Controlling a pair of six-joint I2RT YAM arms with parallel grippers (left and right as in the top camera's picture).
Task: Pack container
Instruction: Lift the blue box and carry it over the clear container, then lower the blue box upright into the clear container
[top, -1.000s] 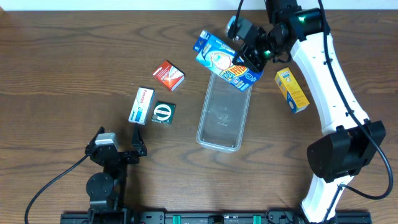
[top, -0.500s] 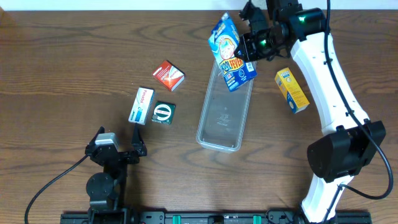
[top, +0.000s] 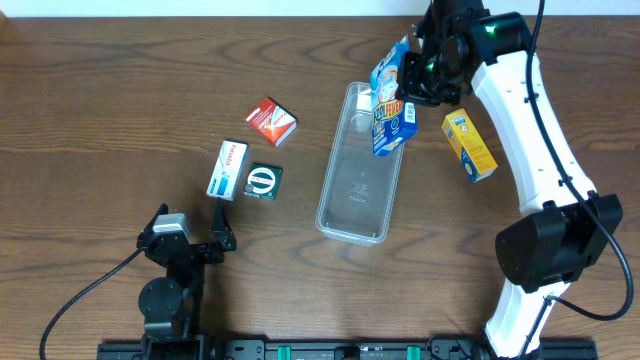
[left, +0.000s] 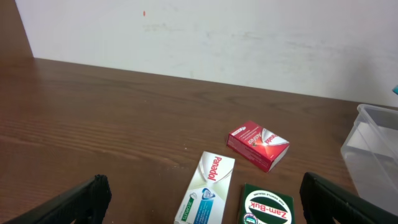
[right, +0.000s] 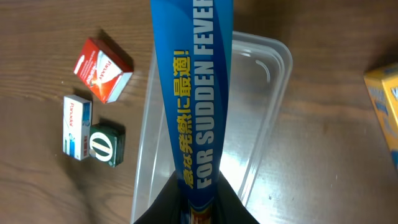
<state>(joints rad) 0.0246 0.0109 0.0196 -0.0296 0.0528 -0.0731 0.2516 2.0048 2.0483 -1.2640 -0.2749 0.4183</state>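
Note:
The clear plastic container (top: 356, 180) lies lengthwise in the middle of the table; it also shows in the right wrist view (right: 267, 118) and at the right edge of the left wrist view (left: 373, 143). My right gripper (top: 420, 78) is shut on a blue fever-patch box (top: 392, 100), held on edge above the container's far right end; in the right wrist view (right: 198, 205) the box (right: 193, 87) runs along the container. My left gripper (left: 199, 202) is open and empty, near the table's front left, in front of the white Panadol box (left: 208, 186) and the green Zam-Buk box (left: 267, 205).
A red box (top: 271, 120), the white Panadol box (top: 228, 170) and the green Zam-Buk box (top: 263, 181) lie left of the container. A yellow box (top: 469, 145) lies to its right, under the right arm. A white wall runs along the table's far edge.
My right gripper has swung the blue box to the right and turned it from flat to on edge, over the container's far right end. The left arm has not moved.

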